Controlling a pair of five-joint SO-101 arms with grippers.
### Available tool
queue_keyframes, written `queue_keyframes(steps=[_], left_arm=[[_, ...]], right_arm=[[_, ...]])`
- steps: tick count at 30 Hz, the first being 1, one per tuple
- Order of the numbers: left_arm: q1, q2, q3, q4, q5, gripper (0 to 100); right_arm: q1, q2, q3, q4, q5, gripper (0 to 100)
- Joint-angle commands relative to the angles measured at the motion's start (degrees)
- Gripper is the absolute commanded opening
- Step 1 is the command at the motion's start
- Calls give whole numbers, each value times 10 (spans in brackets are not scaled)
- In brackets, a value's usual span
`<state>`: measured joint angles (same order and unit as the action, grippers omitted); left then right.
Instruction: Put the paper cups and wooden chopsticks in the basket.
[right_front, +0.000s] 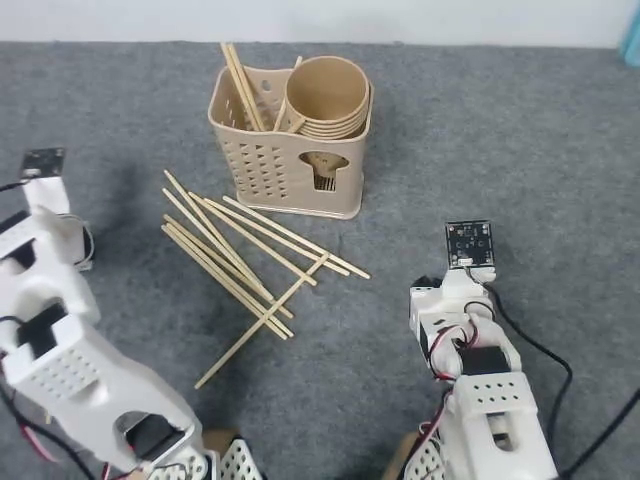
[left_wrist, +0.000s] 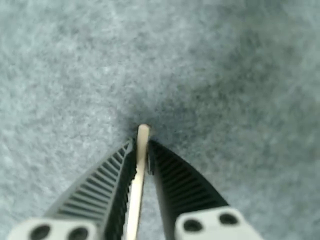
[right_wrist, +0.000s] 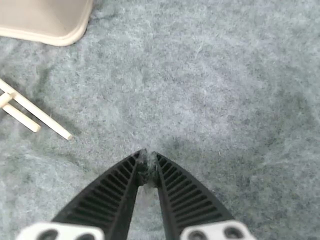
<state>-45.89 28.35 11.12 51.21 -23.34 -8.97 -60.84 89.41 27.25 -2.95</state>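
Pinching one wooden chopstick (left_wrist: 143, 132) between its jaws: left gripper (left_wrist: 141, 144); right gripper (right_wrist: 148, 155) pressed together; both over grey carpet (right_wrist: 225, 75).

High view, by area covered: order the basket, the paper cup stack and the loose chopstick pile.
1. The basket and the loose chopstick pile: their spread looks alike, so not ranked.
2. The paper cup stack: clearly smallest.

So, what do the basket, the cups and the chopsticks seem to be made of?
Basket: beige plastic, probably; matte, moulded with neat slots.
Cups: likely brown paper; thin rolled rims, nested.
Chopsticks: pale wood, apparently unvarnished; dull surface, square-cut ends.
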Motion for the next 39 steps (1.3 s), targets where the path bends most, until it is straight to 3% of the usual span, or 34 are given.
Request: queue_keyframes(steps=[1, 9, 14, 17, 20, 27, 30, 35, 39], left_arm=[[-18, 39, -2, 13, 18, 13], [-21, -79, -115, 263, 18, 13], [-31, -180, -131, 331, 18, 13], [-49, -239, -128, 337, 18, 13], [-63, -290, -102, 331, 18, 13], [-51, -376, 7, 253, 55, 13], [-47, -415, 39, 218, 77, 13], [-47, -471, 60, 192, 80, 13], [-50, -486, 62, 191, 80, 13]], right_arm=[[-2, -14, -4, -11, 9, 7], [0, -14, -5, -2, 8, 7], [0, -43, -62, 102, 4, 7], [-4, -100, -113, 182, -11, 7], [-8, -160, -156, 233, -92, 7], [-159, -189, -185, 201, -118, 7], [-197, -138, -196, 160, -129, 16], [-262, 17, -264, 152, -87, 128], [-305, 167, -342, 130, -33, 98]])
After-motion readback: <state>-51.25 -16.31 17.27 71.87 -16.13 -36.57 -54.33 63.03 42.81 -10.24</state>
